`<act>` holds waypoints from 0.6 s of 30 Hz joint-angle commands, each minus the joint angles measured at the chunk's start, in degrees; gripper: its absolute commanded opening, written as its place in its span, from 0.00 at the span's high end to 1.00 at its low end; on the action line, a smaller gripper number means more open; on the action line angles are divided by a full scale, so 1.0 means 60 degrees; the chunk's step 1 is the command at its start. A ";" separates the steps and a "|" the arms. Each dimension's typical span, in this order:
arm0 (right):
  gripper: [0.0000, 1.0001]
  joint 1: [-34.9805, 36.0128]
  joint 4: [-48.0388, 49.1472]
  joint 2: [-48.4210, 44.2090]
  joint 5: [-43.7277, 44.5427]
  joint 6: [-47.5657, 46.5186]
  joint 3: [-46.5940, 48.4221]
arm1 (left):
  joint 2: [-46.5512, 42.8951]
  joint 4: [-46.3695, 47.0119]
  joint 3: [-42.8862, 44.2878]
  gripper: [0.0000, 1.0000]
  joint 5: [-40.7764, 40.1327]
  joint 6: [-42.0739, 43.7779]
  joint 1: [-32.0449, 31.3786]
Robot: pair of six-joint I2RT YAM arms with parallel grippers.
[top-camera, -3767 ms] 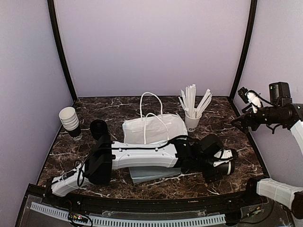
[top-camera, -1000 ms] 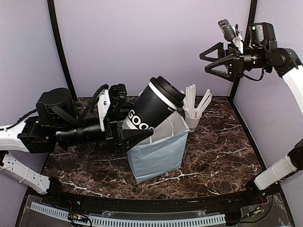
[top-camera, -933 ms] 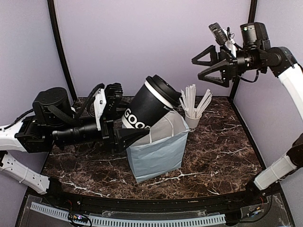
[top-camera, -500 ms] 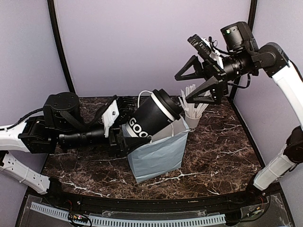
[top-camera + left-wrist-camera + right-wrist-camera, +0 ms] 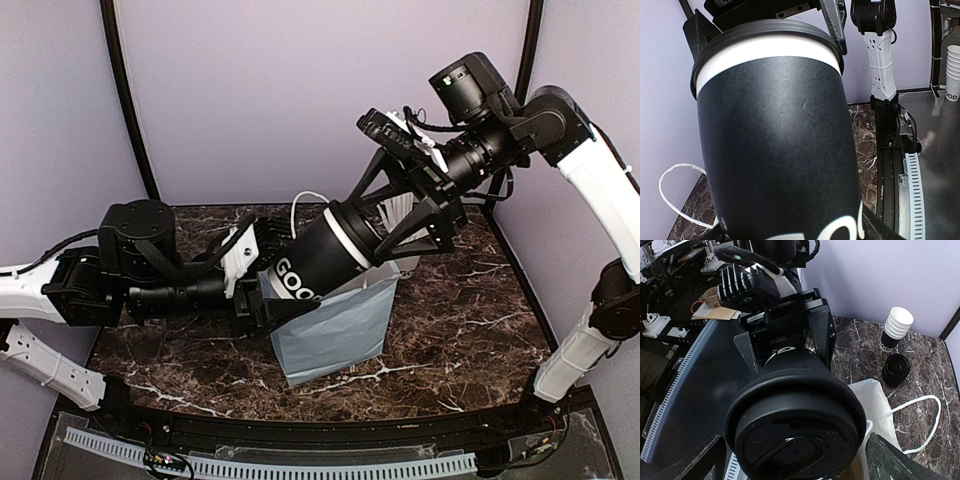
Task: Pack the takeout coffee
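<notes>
The takeout coffee (image 5: 325,255), a black cup with white lettering and a black lid, is tilted with its lid up and to the right, above the mouth of the white paper bag (image 5: 335,325). My left gripper (image 5: 280,275) is shut on the cup's lower body. The cup fills the left wrist view (image 5: 775,150). My right gripper (image 5: 368,225) is open, one finger on each side of the lid end, not closed on it. The right wrist view looks straight at the lid (image 5: 795,425), with the bag (image 5: 875,400) below it.
A white cup of white sticks (image 5: 407,264) stands just behind the bag, under my right gripper. A stack of lidless white cups (image 5: 897,327) and a loose black lid (image 5: 896,369) sit at the table's far left. The bag's handle (image 5: 675,195) loops up.
My right gripper has swung up from the right and now straddles the cup's lid. My left gripper has lifted the cup above the bag.
</notes>
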 commanded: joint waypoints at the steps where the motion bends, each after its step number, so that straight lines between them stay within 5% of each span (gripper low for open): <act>1: 0.01 0.0111 0.0010 -0.0042 0.0042 0.0311 -0.0131 | -0.0027 0.0444 -0.0136 0.33 0.0216 0.0204 0.0035; 10: 0.05 0.0217 0.0179 0.0002 0.0088 0.0508 -0.0137 | -0.0089 0.0476 -0.0174 0.33 0.0229 0.0319 0.0041; 18: 0.23 0.0284 0.0579 -0.0084 0.0680 0.0538 -0.0135 | -0.0103 0.0752 -0.0253 0.29 -0.0204 0.0429 0.0036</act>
